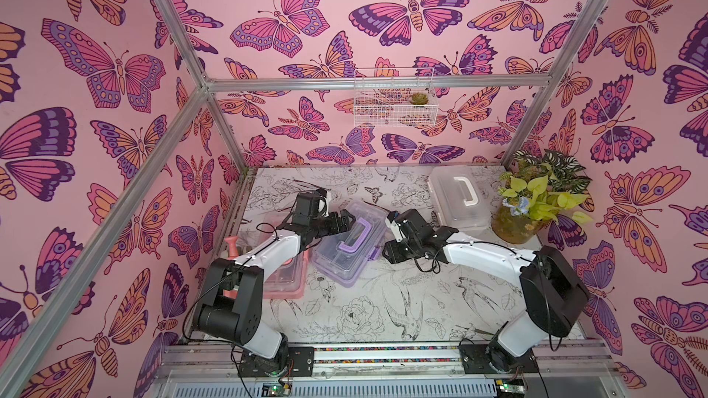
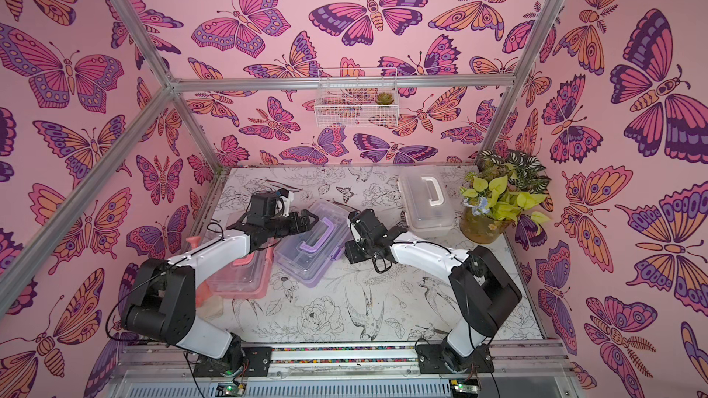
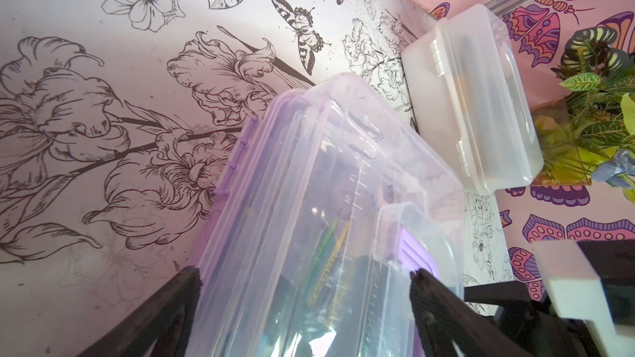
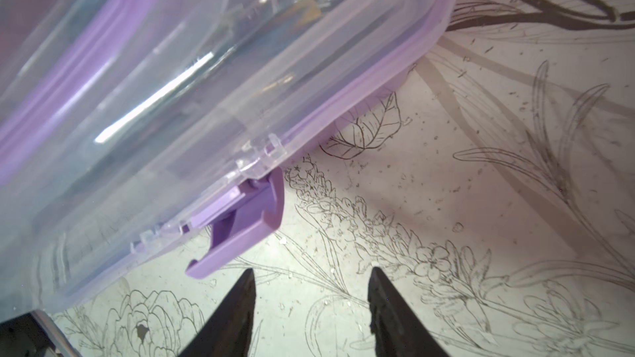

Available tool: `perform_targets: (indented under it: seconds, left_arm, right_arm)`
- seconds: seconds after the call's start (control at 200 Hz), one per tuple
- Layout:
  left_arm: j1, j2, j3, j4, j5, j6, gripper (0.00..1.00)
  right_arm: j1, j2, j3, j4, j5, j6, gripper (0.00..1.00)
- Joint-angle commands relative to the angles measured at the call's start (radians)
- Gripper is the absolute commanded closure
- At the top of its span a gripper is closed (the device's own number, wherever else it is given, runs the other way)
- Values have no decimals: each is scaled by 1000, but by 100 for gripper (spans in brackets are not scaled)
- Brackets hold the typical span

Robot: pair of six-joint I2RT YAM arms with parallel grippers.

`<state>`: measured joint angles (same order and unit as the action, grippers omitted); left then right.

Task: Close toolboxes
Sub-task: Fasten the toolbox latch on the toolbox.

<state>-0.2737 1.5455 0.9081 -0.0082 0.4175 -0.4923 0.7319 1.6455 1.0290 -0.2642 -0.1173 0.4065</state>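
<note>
The purple toolbox (image 1: 344, 254) lies slantwise mid-table with its clear lid down. My left gripper (image 3: 304, 279) is open wide above the lid's far end, its fingers (image 3: 187, 286) astride the lid near the purple handle (image 1: 360, 229). My right gripper (image 4: 313, 271) is open and empty just off the box's front side, close to the purple latch (image 4: 240, 228), which hangs unfastened. The pink toolbox (image 1: 285, 287) sits left of the purple one, mostly hidden under my left arm. At the back right the white toolbox (image 1: 459, 201) stands with its lid down.
A potted plant (image 1: 536, 201) stands in the back right corner beside the white toolbox. A white wire basket (image 1: 394, 99) hangs on the back wall. Metal frame posts (image 1: 230, 139) edge the table. Both arm bases sit at the front rail (image 1: 383, 354).
</note>
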Motion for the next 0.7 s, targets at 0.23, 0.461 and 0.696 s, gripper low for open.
perform_targets:
  seconds: [0.23,0.461,0.696]
  left_arm:
    - [2,-21,-30,-35,6,-1,3]
    - [4,-18,-29,-35,10,0,3]
    - [5,-13,-38,-34,10,-5,3]
  right_arm:
    - [8,41,34,60,-37,61,46]
    - [11,25,30,88,-61,73,46]
    - [10,15,-3,159,-118,124,45]
